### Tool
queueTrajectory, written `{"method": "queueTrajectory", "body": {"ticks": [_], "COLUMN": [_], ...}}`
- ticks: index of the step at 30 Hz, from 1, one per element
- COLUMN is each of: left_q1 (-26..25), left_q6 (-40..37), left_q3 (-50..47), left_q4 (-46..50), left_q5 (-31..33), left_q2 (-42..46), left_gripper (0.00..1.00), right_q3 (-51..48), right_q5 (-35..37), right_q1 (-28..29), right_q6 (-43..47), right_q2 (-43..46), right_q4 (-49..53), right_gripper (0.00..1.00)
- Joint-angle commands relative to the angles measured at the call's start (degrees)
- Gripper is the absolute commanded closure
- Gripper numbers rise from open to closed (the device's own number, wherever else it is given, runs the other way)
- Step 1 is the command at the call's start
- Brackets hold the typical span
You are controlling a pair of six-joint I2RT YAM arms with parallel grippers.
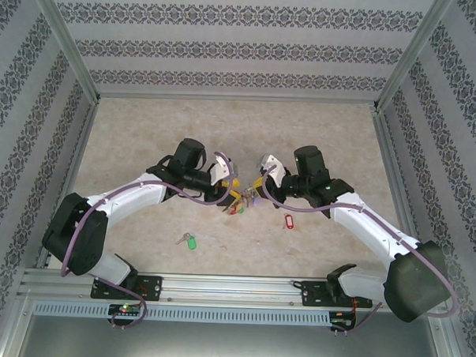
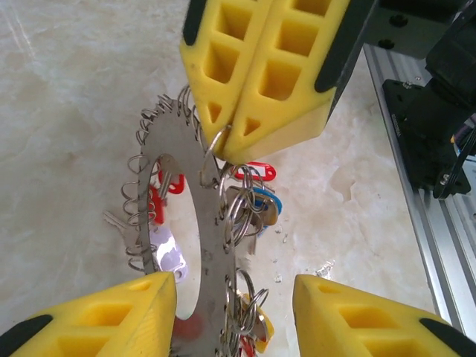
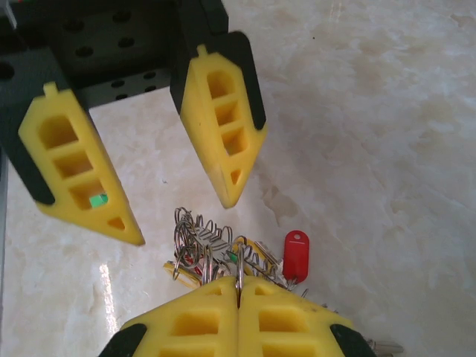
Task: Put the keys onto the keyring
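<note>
The keyring (image 1: 238, 201) is a grey metal ring fringed with small rings and coloured tags, held up between the two grippers at mid-table. My right gripper (image 1: 257, 183) is shut on one small split ring of it (image 3: 238, 281). My left gripper (image 2: 232, 286) is open, and the keyring's flat band (image 2: 212, 245) stands between its fingers, close to the left one. The right gripper's closed yellow fingers (image 2: 260, 74) pinch the ring from above. Two keys lie loose on the table: a green-tagged one (image 1: 189, 240) and a red-tagged one (image 1: 287, 221).
An aluminium rail (image 1: 233, 287) runs along the near table edge, with the arm bases on it. The rail (image 2: 416, 193) and a black mount (image 2: 435, 126) lie to the right of the left gripper. Patterned walls enclose the marbled tabletop (image 1: 240, 123).
</note>
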State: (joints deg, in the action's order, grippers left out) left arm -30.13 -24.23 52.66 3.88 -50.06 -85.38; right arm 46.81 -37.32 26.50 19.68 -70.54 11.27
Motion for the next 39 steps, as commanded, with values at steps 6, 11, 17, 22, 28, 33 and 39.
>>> {"method": "queueTrajectory", "body": {"ticks": [6, 11, 17, 22, 28, 33, 39], "left_q1": [-3.55, -4.99, -5.98, -6.92, -8.25, -9.46, -10.76], "left_q6": [-1.37, -1.24, -1.48, -2.4, -1.65, -0.84, -1.32], "left_q3": [-0.4, 0.05, -0.22, -0.5, -3.06, -6.27, -7.49], "left_q4": [1.51, 1.04, 0.42, 0.62, -3.91, -9.25, -11.08], "left_q5": [8.23, 11.45, 13.29, 16.16, 23.6, 30.63, 33.59], "left_q2": [0.96, -0.84, -1.8, -2.07, -0.46, 1.98, 2.73], "left_gripper": [0.52, 0.56, 0.65, 0.84, 0.95, 1.0, 1.0], "right_q3": [-0.82, -1.37, -1.67, -1.81, -1.11, -1.07, -0.21], "right_q5": [-1.61, -1.97, -1.46, -0.7, 3.55, 7.06, 10.97], "right_q1": [1.59, 2.41, 2.39, 2.41, 2.48, 3.73, 6.45], "right_q6": [-3.33, -3.74, -6.39, -9.99, -17.77, -26.43, -30.49], "right_q2": [0.56, 0.59, 0.49, 0.76, 0.41, 0.75, -0.11], "right_q4": [-3.93, -4.41, -3.8, -2.31, 1.99, 4.44, 7.27], "right_gripper": [1.0, 1.0, 1.0, 1.0, 1.0, 1.0, 1.0]}}
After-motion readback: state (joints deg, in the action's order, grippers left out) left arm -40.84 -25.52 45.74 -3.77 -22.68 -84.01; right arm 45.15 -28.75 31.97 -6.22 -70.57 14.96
